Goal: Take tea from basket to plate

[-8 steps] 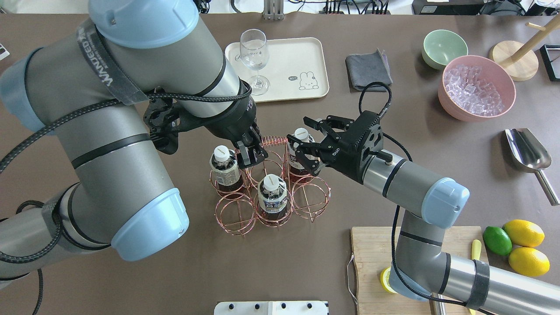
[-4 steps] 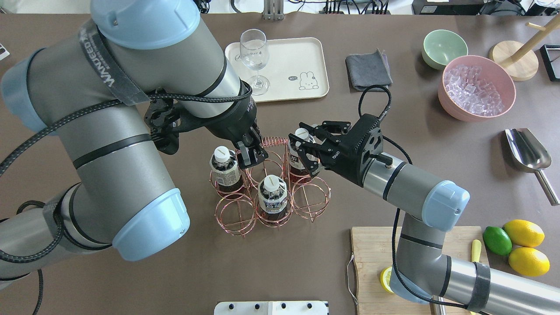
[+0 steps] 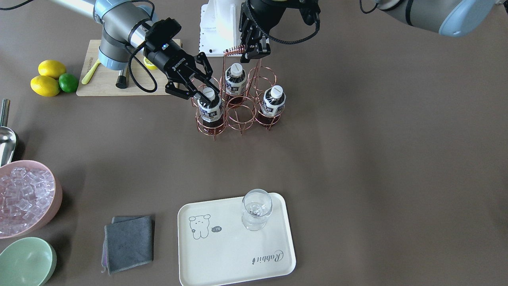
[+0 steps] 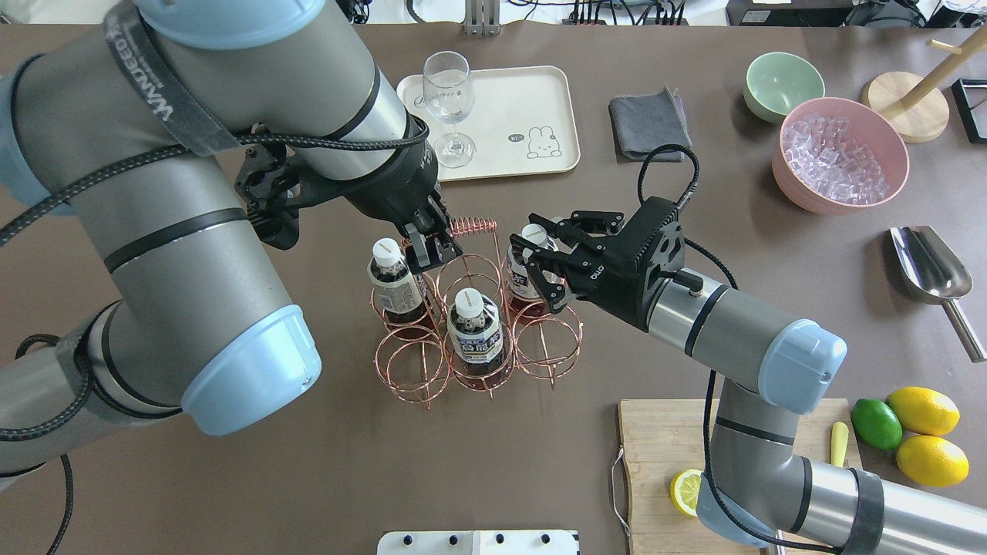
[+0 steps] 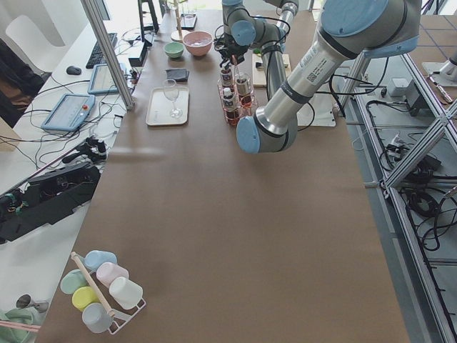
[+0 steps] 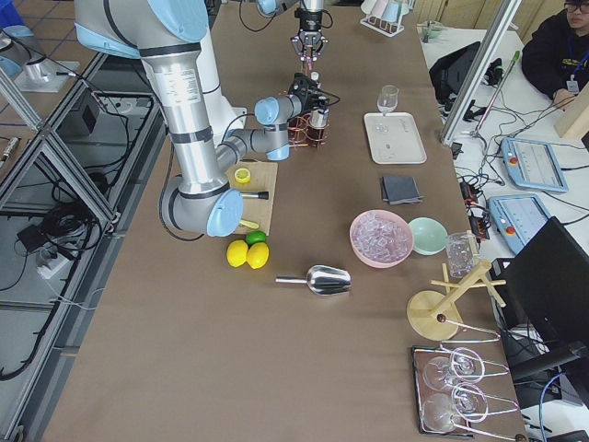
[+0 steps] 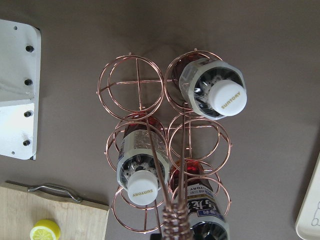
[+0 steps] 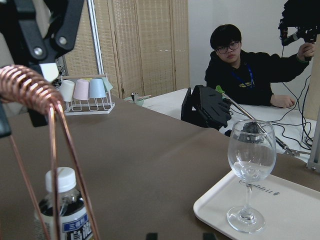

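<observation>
Tea [image 3: 209,109] stands unlifted in the basket [image 3: 242,116], well apart from the plate [image 3: 238,254]. Right pincer [image 3: 207,94] is closed on its neck; left pincer [image 3: 254,53] pinches the handle [image 3: 234,50].

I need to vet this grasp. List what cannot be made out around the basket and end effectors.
Exactly where the right end effector touches the tea: its fingers overlap the bottle, overhead and front-facing.
Where the left end effector clamps the basket handle: left wrist view cuts its fingers off.
Label print: too small in side views.
</observation>
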### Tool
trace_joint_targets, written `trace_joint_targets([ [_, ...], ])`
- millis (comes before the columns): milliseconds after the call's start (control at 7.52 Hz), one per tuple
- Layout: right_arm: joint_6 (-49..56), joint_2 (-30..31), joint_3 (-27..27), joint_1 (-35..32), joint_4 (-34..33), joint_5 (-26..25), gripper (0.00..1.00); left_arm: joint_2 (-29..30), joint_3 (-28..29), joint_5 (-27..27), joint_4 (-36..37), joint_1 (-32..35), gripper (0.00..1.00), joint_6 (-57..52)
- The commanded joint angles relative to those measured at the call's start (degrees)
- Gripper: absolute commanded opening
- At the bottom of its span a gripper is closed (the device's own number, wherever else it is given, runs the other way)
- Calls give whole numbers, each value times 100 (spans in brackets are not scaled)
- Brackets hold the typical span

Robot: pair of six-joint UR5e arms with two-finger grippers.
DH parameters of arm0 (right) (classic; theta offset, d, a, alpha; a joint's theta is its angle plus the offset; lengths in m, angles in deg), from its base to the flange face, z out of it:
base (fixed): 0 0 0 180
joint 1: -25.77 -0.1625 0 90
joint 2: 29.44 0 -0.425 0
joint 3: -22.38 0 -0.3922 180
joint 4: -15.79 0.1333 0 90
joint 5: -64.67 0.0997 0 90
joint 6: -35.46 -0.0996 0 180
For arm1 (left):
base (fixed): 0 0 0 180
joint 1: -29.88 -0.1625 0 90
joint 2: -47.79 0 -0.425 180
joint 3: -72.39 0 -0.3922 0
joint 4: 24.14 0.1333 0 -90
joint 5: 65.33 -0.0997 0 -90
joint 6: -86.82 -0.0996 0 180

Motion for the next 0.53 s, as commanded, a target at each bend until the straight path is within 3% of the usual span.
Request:
trace_joint_targets([
  [0,-222,118,-782,-6,-826,19,0,31,-51,38,139,143,0,-21],
  [399,-365,127,-1022,-6,-1075,28,0,23,-60,38,139,161,0,-30],
])
